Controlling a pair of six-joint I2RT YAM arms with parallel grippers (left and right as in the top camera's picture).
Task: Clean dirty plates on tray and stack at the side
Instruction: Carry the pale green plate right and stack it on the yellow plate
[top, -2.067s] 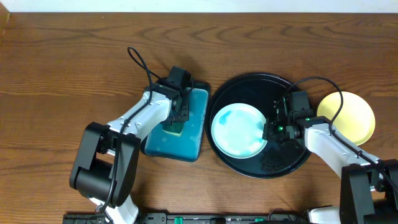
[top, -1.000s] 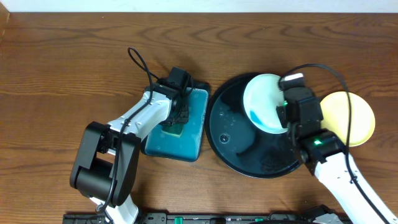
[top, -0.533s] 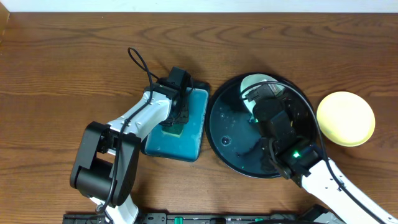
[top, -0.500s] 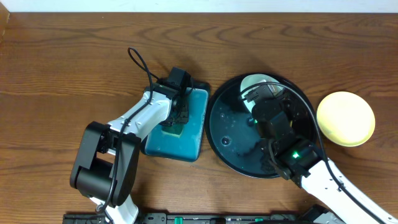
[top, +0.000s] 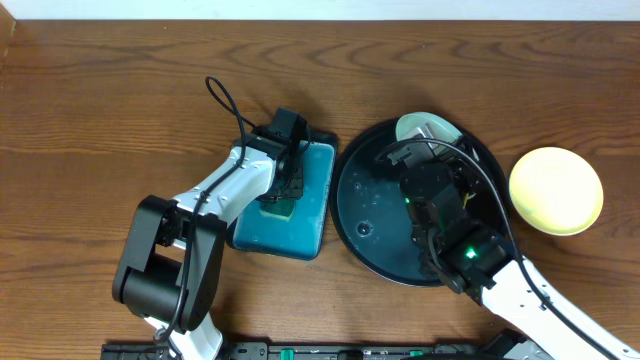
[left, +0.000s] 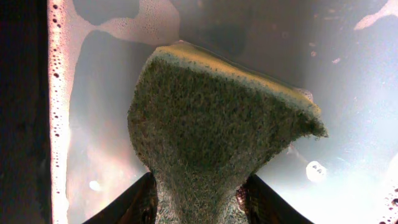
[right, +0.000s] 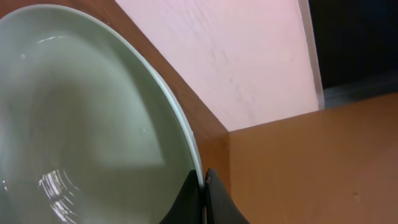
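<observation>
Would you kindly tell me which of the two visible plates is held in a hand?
The pale mint-white plate, pinched at its rim by the right hand above the black tray. The yellow plate lies flat on the wood beside the tray.

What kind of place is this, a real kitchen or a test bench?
Probably a test bench, not a kitchen: two robot arms at a wood-grain table, with a wet black tray and a sudsy teal tray with a sponge. No sink is in view.
</observation>
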